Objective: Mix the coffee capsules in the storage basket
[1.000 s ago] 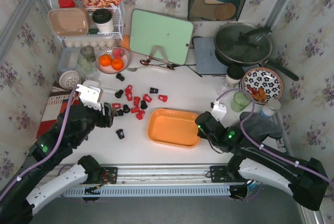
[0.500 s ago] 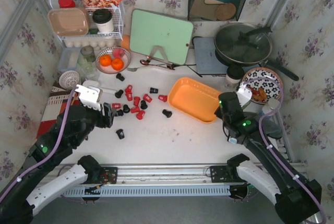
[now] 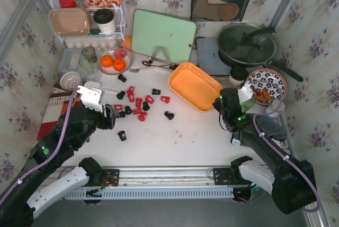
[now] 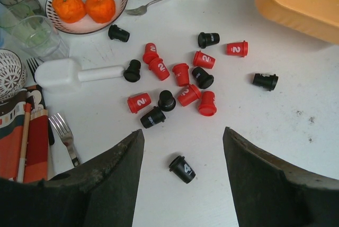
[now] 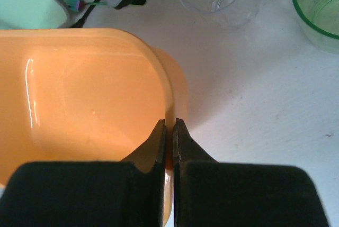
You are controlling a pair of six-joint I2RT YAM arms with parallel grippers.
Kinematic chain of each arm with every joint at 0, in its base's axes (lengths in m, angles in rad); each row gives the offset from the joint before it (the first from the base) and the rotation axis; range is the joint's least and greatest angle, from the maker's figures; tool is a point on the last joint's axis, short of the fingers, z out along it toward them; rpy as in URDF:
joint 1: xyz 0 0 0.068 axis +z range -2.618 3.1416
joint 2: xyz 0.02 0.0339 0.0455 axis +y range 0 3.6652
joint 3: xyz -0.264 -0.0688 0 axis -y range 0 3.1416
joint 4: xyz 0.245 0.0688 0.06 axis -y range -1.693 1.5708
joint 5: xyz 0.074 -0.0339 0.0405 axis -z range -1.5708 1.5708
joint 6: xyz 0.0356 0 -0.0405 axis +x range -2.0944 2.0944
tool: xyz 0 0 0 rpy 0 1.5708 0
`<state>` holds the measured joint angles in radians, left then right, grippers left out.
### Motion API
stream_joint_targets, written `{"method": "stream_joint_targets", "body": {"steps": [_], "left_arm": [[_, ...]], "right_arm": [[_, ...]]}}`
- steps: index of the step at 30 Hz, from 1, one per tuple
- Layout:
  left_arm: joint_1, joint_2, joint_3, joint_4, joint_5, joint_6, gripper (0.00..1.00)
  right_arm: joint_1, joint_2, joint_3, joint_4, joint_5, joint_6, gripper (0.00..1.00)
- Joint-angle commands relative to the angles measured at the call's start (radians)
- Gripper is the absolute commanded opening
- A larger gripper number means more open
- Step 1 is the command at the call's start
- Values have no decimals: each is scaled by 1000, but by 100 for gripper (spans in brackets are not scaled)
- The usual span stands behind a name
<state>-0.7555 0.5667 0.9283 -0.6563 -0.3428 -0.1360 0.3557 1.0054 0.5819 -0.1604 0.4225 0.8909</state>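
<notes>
Right wrist view: right fingers (image 5: 158, 143) pinch the storage basket (image 5: 79, 105) rim; left fingers (image 4: 106, 179) spread.

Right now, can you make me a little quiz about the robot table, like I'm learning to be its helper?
1. Short answer: what two colours are the coffee capsules?
2. True or false: the storage basket has capsules inside it.
3. Pick one: the right jaws are shut on
A. the basket's rim
B. a green cup
C. a fork

Key:
1. Red and black.
2. False. The basket is empty, and the capsules lie scattered on the table.
3. A.
</notes>
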Motion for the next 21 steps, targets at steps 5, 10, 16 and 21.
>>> {"method": "stream_joint_targets", "body": {"steps": [5, 10, 16, 21], "left_arm": [[6, 15, -1, 29, 22, 3, 64], [14, 17, -2, 29, 27, 2, 64], [20, 21, -3, 32, 32, 1, 64], [29, 30, -1, 34, 44, 1, 64]], "right_arm": [[-1, 134, 28, 156, 20, 118, 0], [-1, 246, 53, 157, 0, 191, 0], [0, 345, 116, 62, 28, 300, 0], [0, 404, 159, 49, 5, 273, 2]]}}
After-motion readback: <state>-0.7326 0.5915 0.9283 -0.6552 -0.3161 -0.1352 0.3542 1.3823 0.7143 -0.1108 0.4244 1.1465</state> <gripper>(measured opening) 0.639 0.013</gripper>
